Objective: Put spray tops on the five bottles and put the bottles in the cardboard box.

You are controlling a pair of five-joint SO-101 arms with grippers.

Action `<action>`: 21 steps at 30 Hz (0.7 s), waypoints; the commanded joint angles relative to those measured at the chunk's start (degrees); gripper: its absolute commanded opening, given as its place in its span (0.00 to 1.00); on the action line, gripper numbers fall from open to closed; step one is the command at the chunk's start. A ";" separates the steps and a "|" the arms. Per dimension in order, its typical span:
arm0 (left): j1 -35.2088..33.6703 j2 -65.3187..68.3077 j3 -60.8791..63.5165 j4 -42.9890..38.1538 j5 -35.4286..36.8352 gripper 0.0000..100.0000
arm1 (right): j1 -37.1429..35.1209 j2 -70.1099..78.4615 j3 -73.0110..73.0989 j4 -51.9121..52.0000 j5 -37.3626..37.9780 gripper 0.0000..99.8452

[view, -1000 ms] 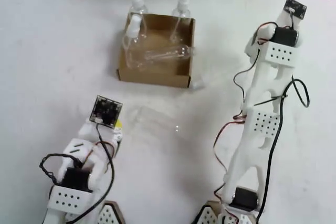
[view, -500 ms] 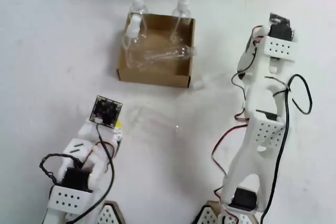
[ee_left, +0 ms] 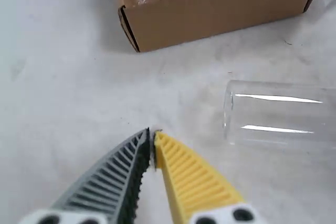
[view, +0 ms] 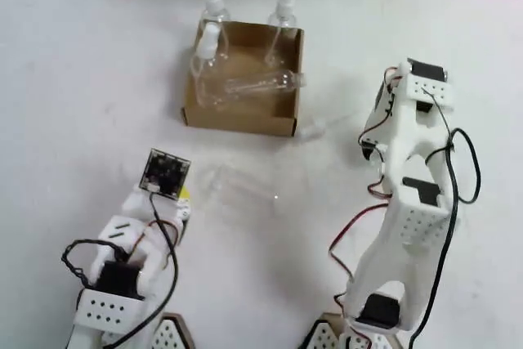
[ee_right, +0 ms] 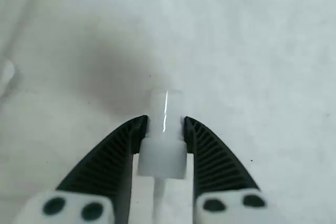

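Right claw [ee_right: 164, 122] clamps a plain white spray top [ee_right: 161, 156].

The left arm [view: 106, 308] and right arm [view: 413, 218] are white plastic shells with perforated panels, black motor blocks and looping black cables, with red ones too on the right. The left gripper [ee_left: 152, 136] pairs grey and yellow ribbed fingers [ee_left: 191, 182]; the right gripper [ee_right: 164, 125] has black ones.

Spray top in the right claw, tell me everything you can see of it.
The spray top looks like white plastic: a wide collar, a narrower head beyond it, and a thin tube running back toward the wrist. The right claw is shut on it, one finger each side, with the white table behind.
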 commanded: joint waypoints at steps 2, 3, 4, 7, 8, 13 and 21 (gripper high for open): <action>-0.57 -0.48 -0.26 -1.23 -0.35 0.03 | -0.84 -11.56 12.22 -7.96 0.62 0.01; -0.57 -0.48 -0.26 -1.23 -0.35 0.03 | -0.84 -12.88 15.12 -9.98 0.70 0.01; -0.57 -0.48 -0.26 -1.23 -0.35 0.03 | -0.84 -14.11 17.76 -12.18 0.79 0.01; -0.57 -0.48 -0.26 -1.05 -0.35 0.03 | -0.92 -17.01 23.38 -16.92 4.48 0.06; -0.57 -0.48 -0.26 -1.05 -0.35 0.03 | -0.92 -17.80 24.44 -17.10 4.92 0.10; -0.57 -0.48 -0.26 -0.97 -0.35 0.03 | -0.92 -20.97 26.81 -17.10 4.92 0.25; -0.57 -0.48 -0.26 -0.97 -0.35 0.03 | -1.54 -31.34 26.37 -12.97 4.04 0.25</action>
